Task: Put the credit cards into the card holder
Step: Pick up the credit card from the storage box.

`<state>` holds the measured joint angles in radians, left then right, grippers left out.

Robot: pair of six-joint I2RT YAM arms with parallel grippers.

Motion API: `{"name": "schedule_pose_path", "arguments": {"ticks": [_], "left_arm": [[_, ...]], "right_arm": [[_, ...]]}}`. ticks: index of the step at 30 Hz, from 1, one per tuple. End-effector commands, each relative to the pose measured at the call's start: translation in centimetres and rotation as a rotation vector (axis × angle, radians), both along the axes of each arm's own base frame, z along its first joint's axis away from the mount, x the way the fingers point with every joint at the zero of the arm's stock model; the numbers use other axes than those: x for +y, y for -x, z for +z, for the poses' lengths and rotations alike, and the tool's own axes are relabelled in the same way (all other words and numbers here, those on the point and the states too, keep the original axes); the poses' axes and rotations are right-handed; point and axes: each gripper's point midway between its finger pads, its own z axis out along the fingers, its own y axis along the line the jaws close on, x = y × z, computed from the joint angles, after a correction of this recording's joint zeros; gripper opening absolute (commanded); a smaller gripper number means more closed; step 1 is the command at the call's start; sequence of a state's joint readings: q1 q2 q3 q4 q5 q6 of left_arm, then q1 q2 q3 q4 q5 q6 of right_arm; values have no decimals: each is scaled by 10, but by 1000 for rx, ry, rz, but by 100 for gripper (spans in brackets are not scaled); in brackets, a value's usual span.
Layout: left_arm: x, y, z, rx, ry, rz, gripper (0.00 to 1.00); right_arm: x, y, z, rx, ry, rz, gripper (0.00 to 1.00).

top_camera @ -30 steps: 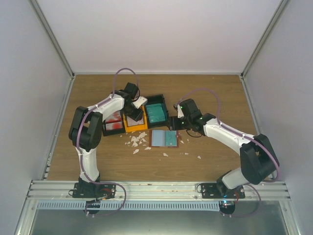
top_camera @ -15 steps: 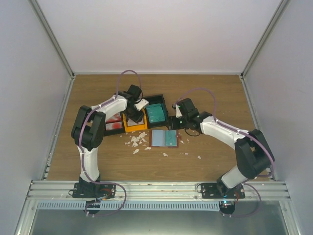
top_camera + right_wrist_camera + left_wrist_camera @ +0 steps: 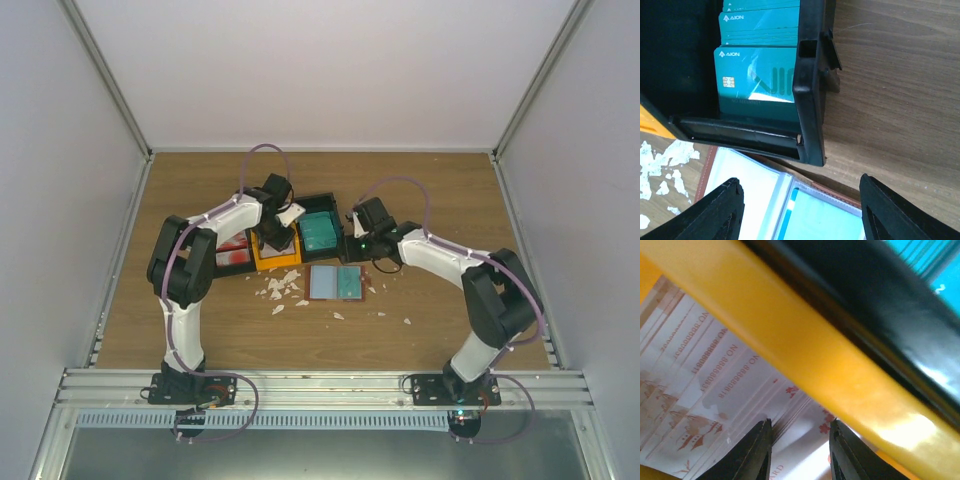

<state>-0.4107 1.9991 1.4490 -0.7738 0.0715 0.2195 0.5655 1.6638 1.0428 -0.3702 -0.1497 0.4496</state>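
The card holder [image 3: 335, 282] lies open on the table, pale clear pockets up, with a teal card [image 3: 825, 222] in its right pocket. Teal credit cards [image 3: 321, 230] are stacked in the black bin [image 3: 807, 90]. Pale pinkish-grey cards [image 3: 700, 375] lie in the orange bin [image 3: 277, 258], and red cards [image 3: 232, 252] in the left black bin. My left gripper [image 3: 275, 236] is down inside the orange bin, jaws a little apart over the pale cards [image 3: 799, 440]. My right gripper [image 3: 353, 248] is part open and empty above the holder's far edge [image 3: 800, 205], next to the teal bin's corner.
Small white scraps [image 3: 280, 290] lie on the wooden table in front of the orange bin, with a few more [image 3: 406, 322] to the right. The orange wall [image 3: 805, 355] stands close beside my left fingers. White walls enclose the table.
My right gripper has moved down a little. My left gripper has barely moved and stays in the orange bin.
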Motion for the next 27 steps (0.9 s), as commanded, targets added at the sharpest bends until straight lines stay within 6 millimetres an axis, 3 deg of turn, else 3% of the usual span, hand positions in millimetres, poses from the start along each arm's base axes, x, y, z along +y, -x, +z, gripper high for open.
{"name": "schedule_pose_path", "arguments": {"ticks": [1,16,27], "left_arm": [[-13,24,10,44,49,-54,35],[-19,49,24,43,67,-76,30],[-21,73,42,33,65,-50,26]], "right_arm": [[0,-13,-3,-10,25,-5,64],[-8,-39,-20,-2,88,-84,62],[-8,-44,-21,0,92,-96,62]]}}
